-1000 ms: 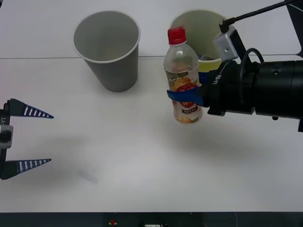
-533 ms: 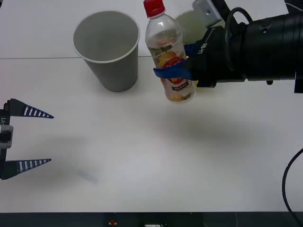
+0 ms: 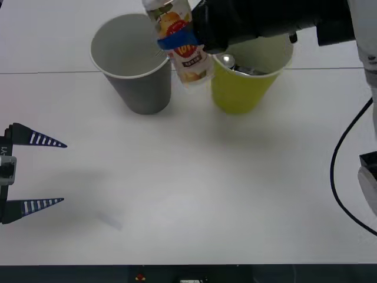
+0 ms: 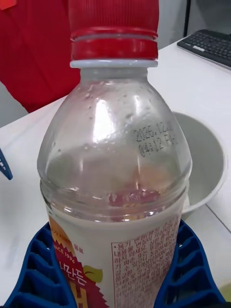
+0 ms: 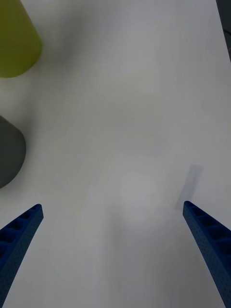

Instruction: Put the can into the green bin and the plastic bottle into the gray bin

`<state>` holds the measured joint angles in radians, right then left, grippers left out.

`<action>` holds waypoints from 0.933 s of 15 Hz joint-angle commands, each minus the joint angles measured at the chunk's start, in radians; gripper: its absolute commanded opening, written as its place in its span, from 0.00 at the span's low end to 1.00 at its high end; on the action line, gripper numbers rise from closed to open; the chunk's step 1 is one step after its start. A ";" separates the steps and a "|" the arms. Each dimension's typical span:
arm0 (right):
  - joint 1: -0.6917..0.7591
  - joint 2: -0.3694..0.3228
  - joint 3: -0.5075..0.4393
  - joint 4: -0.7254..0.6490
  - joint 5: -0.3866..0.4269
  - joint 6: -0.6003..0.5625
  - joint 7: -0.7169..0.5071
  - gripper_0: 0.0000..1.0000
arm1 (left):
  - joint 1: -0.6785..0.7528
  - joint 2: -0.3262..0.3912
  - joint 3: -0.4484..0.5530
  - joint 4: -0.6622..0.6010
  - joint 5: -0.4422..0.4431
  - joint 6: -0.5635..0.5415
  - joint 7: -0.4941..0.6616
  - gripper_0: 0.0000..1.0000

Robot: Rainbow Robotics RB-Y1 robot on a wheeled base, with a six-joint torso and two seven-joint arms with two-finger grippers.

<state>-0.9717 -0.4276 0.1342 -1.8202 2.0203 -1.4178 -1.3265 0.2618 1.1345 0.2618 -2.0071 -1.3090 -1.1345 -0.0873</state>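
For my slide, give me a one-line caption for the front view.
Right gripper carries the plastic bottle beside the gray bin, the can in the green bin.

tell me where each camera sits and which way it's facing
Front view: above the arms, looking forward and down at the table; left end effector open at the left edge, right arm carrying the bottle beside the gray bin and green bin.
Right wrist view: on the right wrist, facing along its fingers clamped on the bottle, gray bin behind.
Left wrist view: on the left wrist, facing bare table between its open fingers.
All three views share the gray bin.
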 commanded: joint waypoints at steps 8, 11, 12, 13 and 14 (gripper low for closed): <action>-0.280 0.191 0.073 0.450 0.209 0.123 0.013 0.00 | 0.000 0.000 0.000 0.000 0.000 0.000 0.000 1.00; -0.328 0.237 0.107 0.570 0.276 0.224 0.016 0.00 | 0.000 0.000 0.000 0.000 0.000 0.000 0.000 1.00; -0.343 0.247 0.111 0.613 0.278 0.246 0.030 0.00 | 0.000 0.000 0.000 0.000 0.000 0.000 0.000 1.00; -0.364 0.260 0.113 0.668 0.279 0.269 0.050 0.00 | 0.000 0.000 0.000 0.000 0.000 0.000 0.000 1.00; -0.378 0.268 0.116 0.705 0.282 0.287 0.061 0.00 | 0.000 0.000 0.000 0.000 0.000 0.000 0.000 1.00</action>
<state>-1.3392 -0.1657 0.2480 -1.1433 2.3006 -1.1447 -1.2745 0.2618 1.1345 0.2618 -2.0071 -1.3090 -1.1345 -0.0873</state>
